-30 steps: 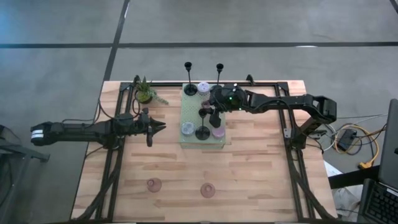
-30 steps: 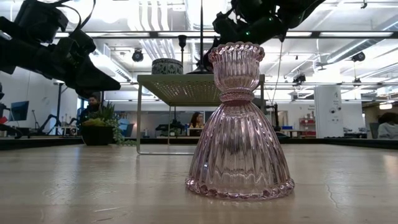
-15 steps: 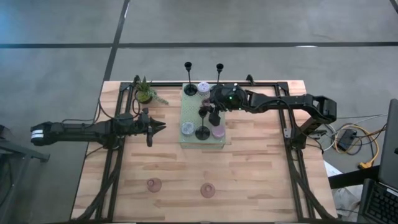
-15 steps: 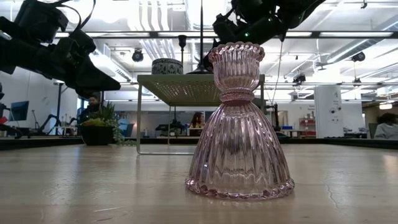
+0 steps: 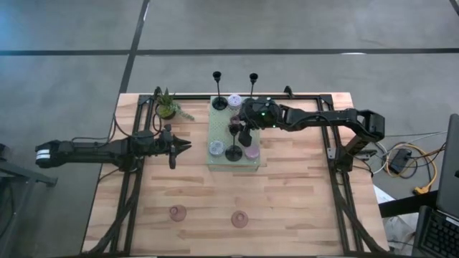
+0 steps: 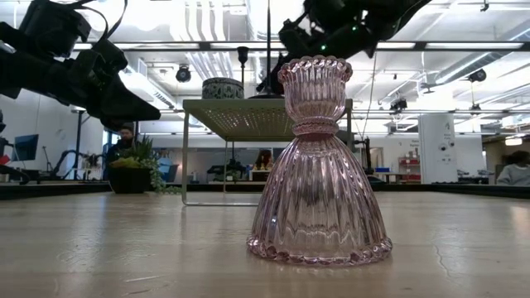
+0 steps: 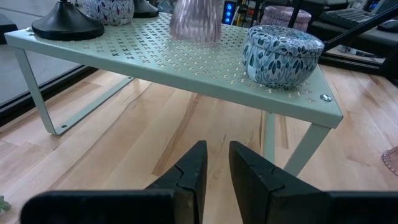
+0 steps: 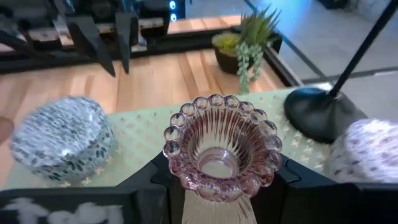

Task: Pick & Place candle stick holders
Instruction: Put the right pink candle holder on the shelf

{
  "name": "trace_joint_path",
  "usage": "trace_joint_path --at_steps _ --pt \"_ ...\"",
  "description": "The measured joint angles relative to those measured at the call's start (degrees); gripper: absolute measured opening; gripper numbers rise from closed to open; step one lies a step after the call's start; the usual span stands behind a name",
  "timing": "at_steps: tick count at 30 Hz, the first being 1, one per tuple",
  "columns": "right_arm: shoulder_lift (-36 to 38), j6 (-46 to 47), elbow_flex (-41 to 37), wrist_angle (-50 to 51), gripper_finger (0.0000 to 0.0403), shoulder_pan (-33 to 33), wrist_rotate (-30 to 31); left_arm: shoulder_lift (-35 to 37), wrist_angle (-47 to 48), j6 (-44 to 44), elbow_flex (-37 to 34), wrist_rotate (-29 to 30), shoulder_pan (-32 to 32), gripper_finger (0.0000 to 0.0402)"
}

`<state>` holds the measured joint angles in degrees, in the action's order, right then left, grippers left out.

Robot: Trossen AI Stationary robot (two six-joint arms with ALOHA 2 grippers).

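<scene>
My right gripper (image 5: 240, 129) is shut on a pink ribbed glass candle holder (image 8: 221, 152) over the pale green perforated shelf (image 5: 224, 127). On the shelf stand a black candlestick (image 5: 233, 152), a pale blue lidded tin, a pink lidded tin and a lilac lidded tin. Two more black candlesticks (image 5: 219, 102) (image 5: 252, 80) stand at its far end. Two pink glass holders (image 5: 177, 212) (image 5: 239, 219) stand on their bases near the table's near edge. My left gripper (image 5: 185, 147) is part open and empty, left of the shelf. My right gripper pinches the pink glass holder between its two fingers (image 8: 158, 180), one on each side, just below the beaded rim (image 8: 186, 140). The holder stands upright, cup opening up. Its foot (image 7: 196, 34) is at the shelf's top; whether it touches I cannot tell.
A small green potted plant (image 5: 168, 106) stands at the far left of the table. The shelf stands on thin legs (image 7: 37, 99) above the wood. A black frame (image 5: 337, 179) runs along the table's sides. People show in the room behind (image 6: 124, 136).
My right gripper has shifted a little toward the table's left edge with the pink glass holder, which stays upright over the shelf.
</scene>
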<state>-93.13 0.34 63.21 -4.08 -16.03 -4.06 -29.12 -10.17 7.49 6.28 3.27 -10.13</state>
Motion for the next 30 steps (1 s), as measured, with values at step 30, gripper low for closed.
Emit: trace_joint_path --at_steps 30 --pt "-0.71 1.01 2.65 6.65 0.0120 0.13 -0.75 0.00 0.04 0.00 0.02 0.02 0.00 0.0071"
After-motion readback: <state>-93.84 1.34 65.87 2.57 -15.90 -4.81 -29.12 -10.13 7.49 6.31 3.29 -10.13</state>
